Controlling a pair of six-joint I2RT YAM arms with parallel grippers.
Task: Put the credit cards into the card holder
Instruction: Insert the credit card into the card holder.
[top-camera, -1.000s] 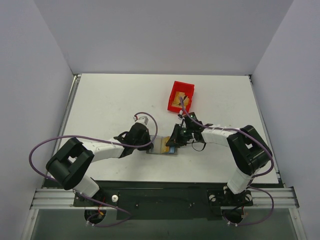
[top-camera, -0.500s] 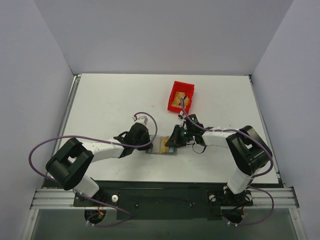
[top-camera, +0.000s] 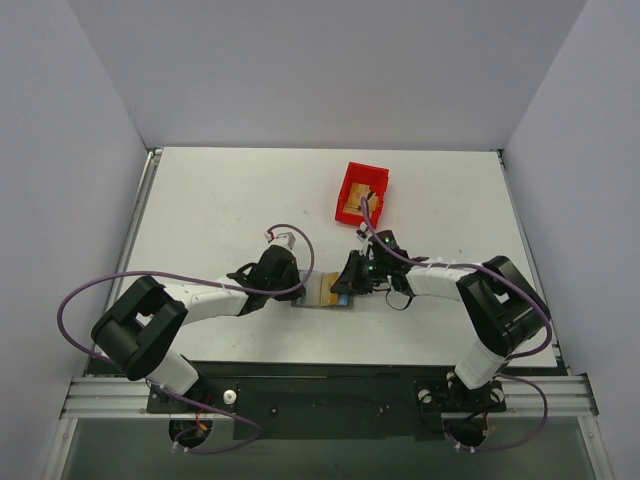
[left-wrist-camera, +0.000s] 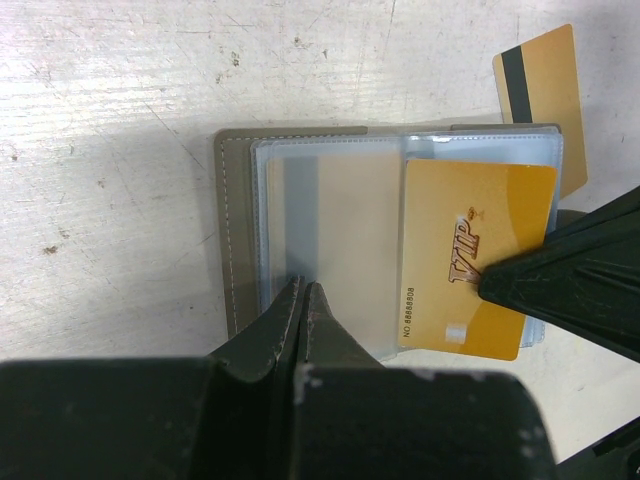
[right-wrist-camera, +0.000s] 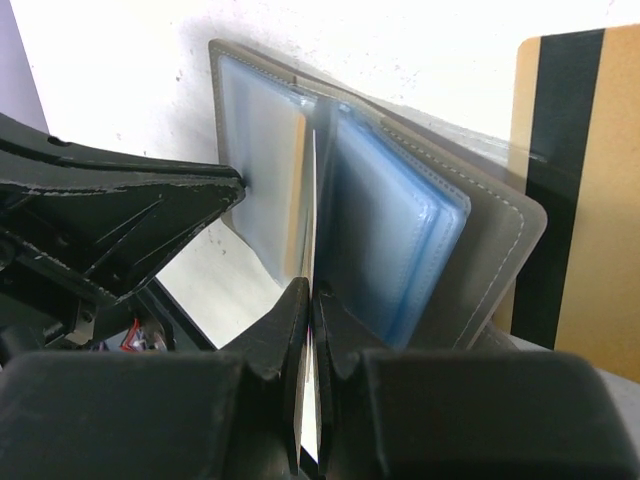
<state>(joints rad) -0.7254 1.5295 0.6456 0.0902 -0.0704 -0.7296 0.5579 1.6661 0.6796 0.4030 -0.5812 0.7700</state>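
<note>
Left wrist view: my left gripper (left-wrist-camera: 303, 292), closed and empty, pins the open card holder (left-wrist-camera: 238, 210). My right gripper (right-wrist-camera: 308, 300) pinches the VIP card (left-wrist-camera: 470, 240) over a sleeve, not yet seated. A striped card (left-wrist-camera: 545, 85) waits at the holder's one o'clock, and another seems to be in the red bin (top-camera: 360, 190).

The top external camera looks steeply down from above and behind the arm bases, far enough back to take in the whole table (top-camera: 230, 190). The left wrist camera faces almost straight down, close over the open card holder (left-wrist-camera: 340, 240). The right wrist camera sees that same holder from low on its opposite side, nearer still.
</note>
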